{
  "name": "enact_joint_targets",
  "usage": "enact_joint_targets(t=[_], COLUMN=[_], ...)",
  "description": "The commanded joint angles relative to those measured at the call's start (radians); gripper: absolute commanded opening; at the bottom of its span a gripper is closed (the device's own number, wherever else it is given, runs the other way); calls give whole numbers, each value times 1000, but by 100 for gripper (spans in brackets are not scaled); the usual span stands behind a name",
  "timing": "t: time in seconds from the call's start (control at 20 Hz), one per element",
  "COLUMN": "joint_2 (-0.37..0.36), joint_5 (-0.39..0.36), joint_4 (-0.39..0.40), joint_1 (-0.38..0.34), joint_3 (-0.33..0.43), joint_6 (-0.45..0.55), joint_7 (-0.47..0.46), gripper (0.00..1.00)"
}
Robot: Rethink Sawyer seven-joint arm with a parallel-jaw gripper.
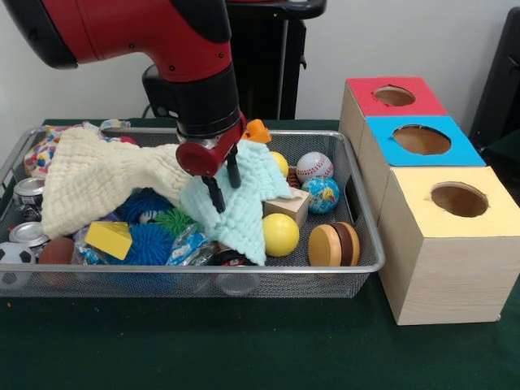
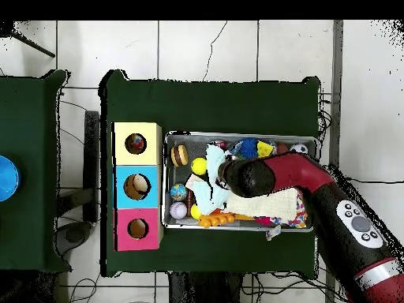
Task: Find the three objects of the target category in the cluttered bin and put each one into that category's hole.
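Jaws: the gripper [image 1: 222, 188] is seen in the front view with two dark fingers [image 1: 215, 195] fully open, hanging over the mint-green cloth [image 1: 244, 207]; one finger appears to touch or press into the cloth, but no fabric is pinched between them.

Arm: in the overhead view the gripper is covered by the red and black arm [image 2: 268, 175], so nothing of the jaws is shown there.

Bin: the wire basket [image 1: 361, 236] is placed on the green counter [image 1: 244, 341], beside the row of three boxes.

Spotted cloths: only one patch of spotted cloth [image 1: 36, 154] can be made out, at the basket's back corner farthest from the boxes, mostly buried under the cream cloth [image 1: 97, 179]; the number of cloths there cannot be judged.

Hole: the round opening [image 1: 459, 199] is cut in the yellow-topped box [image 1: 447, 268], the box nearest the counter's front edge; in the overhead view something coloured is seen inside it, too small to identify.

Clutter: a yellow ball [image 1: 280, 234], a baseball [image 1: 314, 166] and a globe ball [image 1: 322, 195] are seen clearly; things under the cloths are hidden.
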Motion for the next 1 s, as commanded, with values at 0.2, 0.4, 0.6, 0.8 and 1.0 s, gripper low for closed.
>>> enact_joint_targets(t=[0.2,0.4,0.6,0.8,1.0], joint_2=[89,143,175,207,193], joint_5=[-176,-220,-241,-166,-105], joint_4=[-55,-69,-89,-76,-58], joint_1=[73,84,92,45,21], joint_3=[-169,-196,-217,-191,-169], joint_6=[-69,-135,-175,-185,-138], joint_7=[32,59,59,16,3], gripper=[100,100,100,0,0])
